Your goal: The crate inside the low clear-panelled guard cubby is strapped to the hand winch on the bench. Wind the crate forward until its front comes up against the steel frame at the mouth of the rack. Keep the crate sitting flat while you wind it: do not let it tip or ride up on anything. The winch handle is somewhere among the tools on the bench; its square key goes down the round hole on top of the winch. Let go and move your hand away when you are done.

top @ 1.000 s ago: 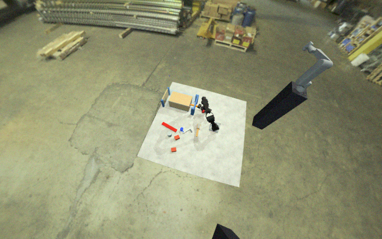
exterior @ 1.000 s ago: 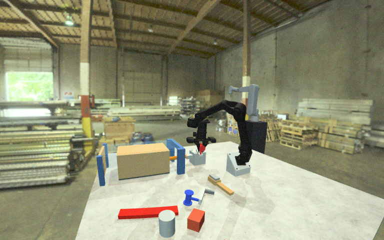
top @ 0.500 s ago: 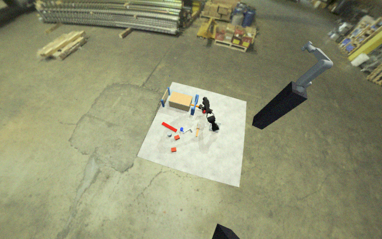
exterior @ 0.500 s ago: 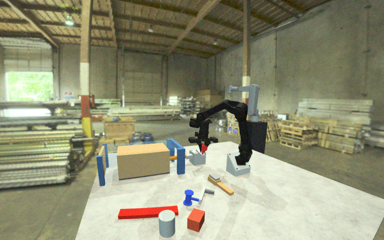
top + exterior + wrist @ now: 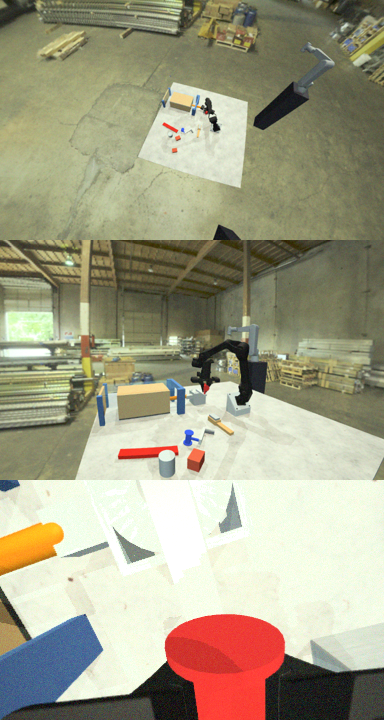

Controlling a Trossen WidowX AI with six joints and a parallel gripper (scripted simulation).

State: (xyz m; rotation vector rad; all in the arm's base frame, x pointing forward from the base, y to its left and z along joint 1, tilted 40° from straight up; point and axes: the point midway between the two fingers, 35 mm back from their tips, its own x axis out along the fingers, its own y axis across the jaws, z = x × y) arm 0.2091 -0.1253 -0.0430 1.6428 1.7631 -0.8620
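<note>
The tan crate (image 5: 181, 97) (image 5: 143, 402) sits flat behind the blue steel frame (image 5: 181, 400) (image 5: 55, 657), with a small gap between them. An orange strap (image 5: 177, 397) (image 5: 27, 547) runs from the crate's front through the frame towards the grey winch (image 5: 198, 397). My gripper (image 5: 205, 387) (image 5: 212, 641) is shut on the winch handle's red knob (image 5: 206, 112) (image 5: 225, 642), beside and slightly above the winch. The handle's pale crank arm (image 5: 172, 525) lies over the winch top, washed out by glare. The key in its hole is hidden.
A blue and grey crank (image 5: 188, 437), a wooden-handled tool (image 5: 223, 427), a red bar (image 5: 147, 452), a grey cylinder (image 5: 167, 465) and red blocks (image 5: 195, 460) (image 5: 174, 150) lie in front. Another blue-posted frame (image 5: 100, 411) stands at the crate's far end.
</note>
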